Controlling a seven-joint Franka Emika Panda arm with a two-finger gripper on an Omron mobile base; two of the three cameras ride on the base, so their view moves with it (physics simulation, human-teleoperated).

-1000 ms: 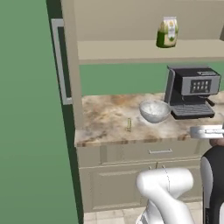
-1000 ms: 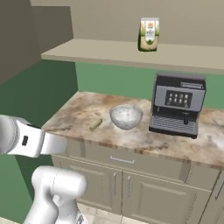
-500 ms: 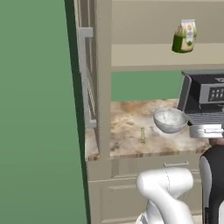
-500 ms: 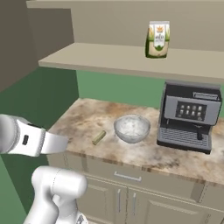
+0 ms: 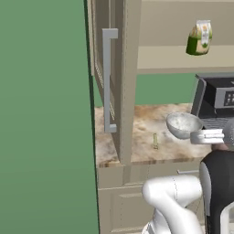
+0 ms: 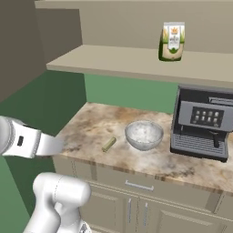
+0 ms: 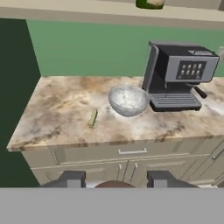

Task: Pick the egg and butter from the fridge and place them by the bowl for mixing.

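Hand view looks down at a marble-patterned counter (image 7: 57,109) in front of a green wall. On the counter lies the butter (image 7: 92,117), a slim pale-yellow stick, flat on the surface and just left of a glass-like mixing bowl (image 7: 128,99). The stick and the bowl are near each other but do not touch. To the right of the bowl stands a dark espresso machine (image 7: 179,76) with a grey front panel; small light marks show on the panel, but they are too small to read.

At the bottom of this view the two dark fingertips of the gripper (image 7: 115,183) stand a moderate way apart, and between them sits a small brownish rounded shape, probably the egg (image 7: 114,185), though only its top shows. The fingers seem to close on its two sides.

Right base view gives the same counter (image 6: 91,127) from the other side: the butter (image 6: 108,144) lies left of the bowl (image 6: 144,134), and the espresso machine (image 6: 203,122) stands at the right. On the shelf above stands a green and white carton (image 6: 172,42) with an orange mark near its top; its writing is not readable.

Left base view shows the tall cabinet with a long grey bar handle (image 5: 109,80) at the left, and past it the butter (image 5: 155,140) and the bowl (image 5: 183,125) on the counter.
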